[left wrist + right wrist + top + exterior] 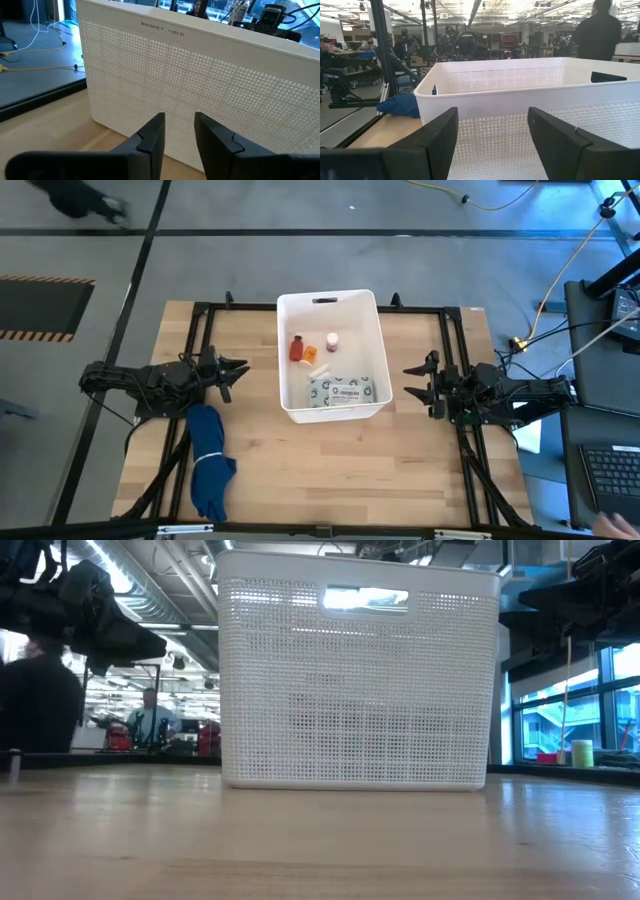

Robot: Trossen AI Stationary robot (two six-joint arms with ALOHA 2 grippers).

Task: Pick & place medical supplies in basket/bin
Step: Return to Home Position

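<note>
The white tub stands in the middle of the table; it fills the low view. Inside it lie a red bottle, a dark-topped vial, an orange vial, a short white cylinder and flat white printed packets. My left gripper hovers left of the tub, open with a narrow gap and empty. My right gripper hovers right of the tub, open wide and empty.
A blue cloth lies bunched on the table near the left front; it also shows in the right wrist view. Dark frame rails run along the table's sides. People stand in the room beyond the table.
</note>
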